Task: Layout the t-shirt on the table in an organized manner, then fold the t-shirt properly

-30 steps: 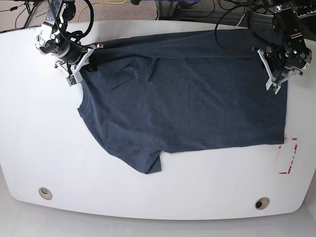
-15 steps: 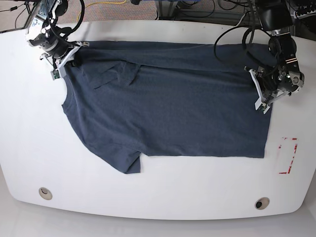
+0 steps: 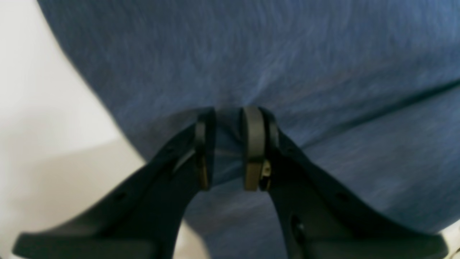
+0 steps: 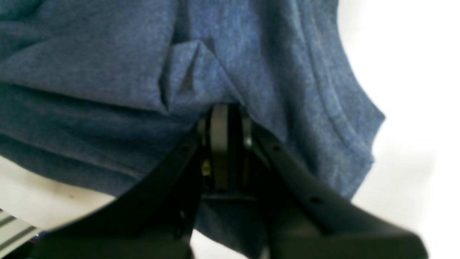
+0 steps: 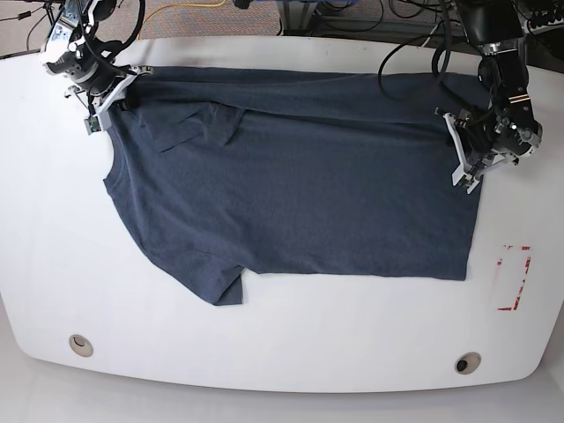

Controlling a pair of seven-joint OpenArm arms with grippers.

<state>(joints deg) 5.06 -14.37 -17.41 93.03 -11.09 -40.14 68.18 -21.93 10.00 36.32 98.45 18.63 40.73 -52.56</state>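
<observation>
The t-shirt is spread flat over the far half of the table, a sleeve pointing toward the near edge. Its hem side is pinched by the left gripper, jaws clamped on a fold of cloth. Its shoulder near the collar is gripped by the right gripper, jaws pressed together on fabric.

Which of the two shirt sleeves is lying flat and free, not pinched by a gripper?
The near sleeve of the t-shirt, spread flat toward the table's front edge. The far sleeve is bunched beside the right gripper.
</observation>
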